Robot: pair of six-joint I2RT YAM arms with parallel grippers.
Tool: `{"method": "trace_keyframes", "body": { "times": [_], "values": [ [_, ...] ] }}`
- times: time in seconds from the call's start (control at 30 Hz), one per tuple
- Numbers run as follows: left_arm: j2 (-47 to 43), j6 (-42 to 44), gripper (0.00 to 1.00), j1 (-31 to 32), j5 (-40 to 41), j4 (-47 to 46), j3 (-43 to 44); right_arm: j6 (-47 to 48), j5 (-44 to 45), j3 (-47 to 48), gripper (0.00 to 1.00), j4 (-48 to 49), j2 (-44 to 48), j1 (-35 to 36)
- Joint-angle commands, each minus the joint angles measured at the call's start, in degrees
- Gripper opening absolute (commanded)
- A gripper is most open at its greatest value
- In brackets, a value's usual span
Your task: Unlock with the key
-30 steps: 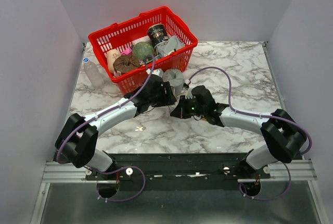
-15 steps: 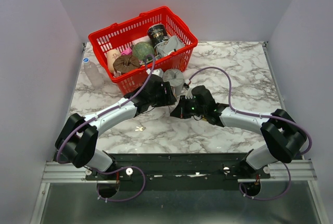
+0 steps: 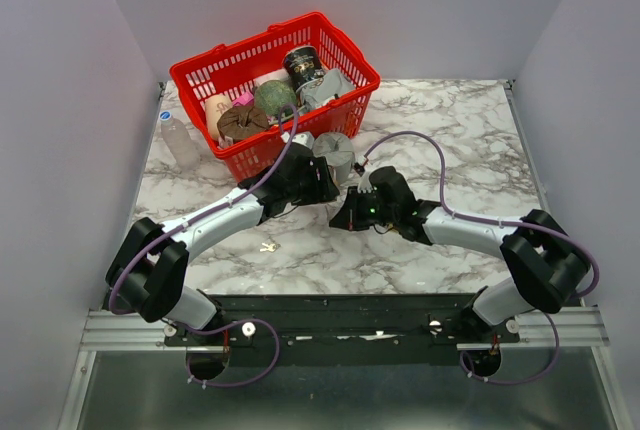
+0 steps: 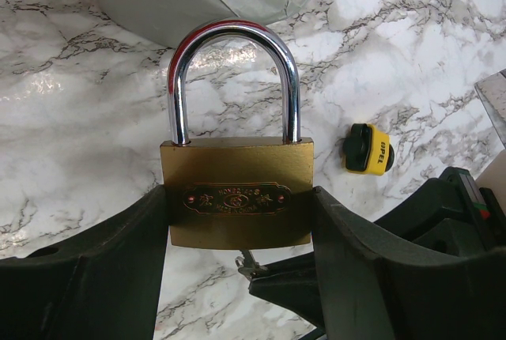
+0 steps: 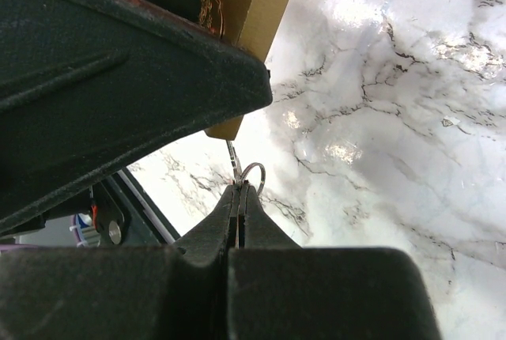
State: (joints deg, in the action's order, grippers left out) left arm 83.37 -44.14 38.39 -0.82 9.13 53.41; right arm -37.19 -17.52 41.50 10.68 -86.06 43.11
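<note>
Shifted slightly away from left gripper (image 3: 318, 186) since a second ago, top view: right gripper (image 3: 347, 215); left wrist: padlock (image 4: 237, 202) upright, shackle (image 4: 233, 30) closed, clamped in left gripper; right wrist: key (image 5: 232, 155) pinched tight in right gripper, tip at padlock underside, insertion judged under way.

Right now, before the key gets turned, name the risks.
1. The right tool pinches the key by its very end, so twisting may slip it.
2. The left tool holds the padlock only by its smooth brass sides; torque could rotate it in the grip.
</note>
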Motion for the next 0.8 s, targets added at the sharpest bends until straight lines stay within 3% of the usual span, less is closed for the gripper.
{"method": "trace_keyframes", "body": {
  "times": [0.0,0.77],
  "values": [
    [-2.51,0.2,0.0,0.37,0.2,-4.2,0.65,1.24,-0.41,-0.19,0.01,-0.04,1.42,-0.22],
    [-2.43,0.11,0.0,0.37,-0.06,-4.29,0.56,1.24,1.43,2.71,0.01,-0.92,-0.24,-0.31]
  ]
}}
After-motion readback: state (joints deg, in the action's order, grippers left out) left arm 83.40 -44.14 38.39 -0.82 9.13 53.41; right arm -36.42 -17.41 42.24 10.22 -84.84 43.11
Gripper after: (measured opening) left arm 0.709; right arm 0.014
